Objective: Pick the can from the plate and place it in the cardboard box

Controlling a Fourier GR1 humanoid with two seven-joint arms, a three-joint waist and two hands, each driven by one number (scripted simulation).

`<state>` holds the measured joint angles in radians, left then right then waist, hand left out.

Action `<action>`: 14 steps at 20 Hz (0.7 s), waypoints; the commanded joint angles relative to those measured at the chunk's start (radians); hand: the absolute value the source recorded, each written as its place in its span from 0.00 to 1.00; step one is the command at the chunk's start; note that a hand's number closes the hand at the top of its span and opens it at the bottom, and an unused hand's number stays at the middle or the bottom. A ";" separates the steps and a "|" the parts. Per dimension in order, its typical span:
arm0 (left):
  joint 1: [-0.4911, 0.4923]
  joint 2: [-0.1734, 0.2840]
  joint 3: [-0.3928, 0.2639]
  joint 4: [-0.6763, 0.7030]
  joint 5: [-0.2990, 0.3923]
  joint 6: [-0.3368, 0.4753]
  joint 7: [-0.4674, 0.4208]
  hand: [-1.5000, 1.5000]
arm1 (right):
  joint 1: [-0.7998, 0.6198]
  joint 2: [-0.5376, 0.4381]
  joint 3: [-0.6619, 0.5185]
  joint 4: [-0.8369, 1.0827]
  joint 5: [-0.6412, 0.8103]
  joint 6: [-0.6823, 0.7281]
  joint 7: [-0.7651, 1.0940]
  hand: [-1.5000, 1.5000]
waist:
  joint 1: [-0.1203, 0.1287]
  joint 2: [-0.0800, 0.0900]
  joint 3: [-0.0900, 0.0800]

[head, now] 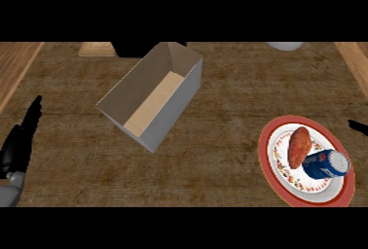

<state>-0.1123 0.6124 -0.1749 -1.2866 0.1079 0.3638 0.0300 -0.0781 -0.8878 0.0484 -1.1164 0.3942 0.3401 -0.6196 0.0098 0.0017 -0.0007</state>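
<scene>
Right hand [357, 126]: only a black tip shows at the view's right edge, just beside the plate; whether its fingers are spread or curled cannot be told, and it holds nothing visible.

Left hand [22, 133]: resting at the left edge, fingers straight, empty.

Blue-and-white cylindrical can [326, 164]: lying on the red-rimmed white patterned plate [271, 168], touching an oblong reddish-brown food piece [299, 144].

Open grey cardboard box [152, 93]: well apart, at centre-left (tan floor exposed).

Step, as judged: approach, can not yet grasped. The next move calls for the right hand to close round the can without disturbing the food.

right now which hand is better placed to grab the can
Right hand: it shows at the right edge beside the plate holding the can. The left hand is across the counter, past the box.
</scene>
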 commanded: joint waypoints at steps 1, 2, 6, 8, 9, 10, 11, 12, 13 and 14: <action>-0.024 0.015 0.027 -0.019 -0.017 -0.031 0.055 0.50 | -0.063 0.019 0.042 -0.028 0.051 0.087 0.109 0.00 | -0.004 -0.002 0.000; -0.016 -0.026 0.017 -0.029 -0.029 -0.008 0.048 0.50 | -0.085 0.049 0.061 0.021 0.088 0.071 0.097 0.00 | -0.001 -0.001 0.001; -0.048 -0.086 0.042 0.082 -0.051 -0.024 -0.027 0.50 | -0.137 0.092 0.070 0.092 0.174 0.029 0.105 0.00 | -0.005 0.002 0.001; 0.019 -0.062 0.066 0.000 -0.070 -0.049 -0.020 0.50 | -0.126 0.115 0.054 0.040 0.194 0.049 0.164 0.00 | -0.005 -0.001 0.001; 0.067 -0.035 0.065 -0.112 -0.070 -0.062 0.060 0.50 | -0.107 0.108 0.048 0.006 0.188 0.078 0.155 0.00 | -0.004 -0.003 0.001; -0.043 -0.070 0.071 -0.010 -0.103 -0.049 0.072 0.50 | -0.111 0.131 0.049 0.061 0.222 0.028 0.113 0.00 | -0.009 -0.001 0.001; 0.015 -0.050 0.091 -0.034 -0.067 -0.090 0.035 0.50 | -0.116 0.181 0.071 -0.028 0.214 0.056 0.231 0.00 | -0.007 -0.002 0.001; 0.031 -0.033 0.130 -0.026 -0.077 -0.114 0.020 0.50 | -0.078 0.151 0.039 0.005 0.232 0.038 0.141 0.00 | -0.008 -0.002 0.001; 0.043 -0.070 0.113 -0.092 -0.103 -0.086 0.071 0.50 | -0.084 0.152 0.028 -0.033 0.237 0.069 0.166 0.00 | -0.008 -0.003 0.001; 0.096 -0.088 0.126 -0.060 -0.090 -0.092 -0.023 0.50 | -0.086 0.170 0.018 -0.047 0.219 0.079 0.191 0.00 | -0.007 -0.003 0.000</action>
<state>-0.0755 0.5551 -0.0814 -1.3318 0.0303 0.2898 0.0538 -0.1675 -0.7520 0.0876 -1.1275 0.5958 0.3981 -0.4589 0.0030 -0.0003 0.0001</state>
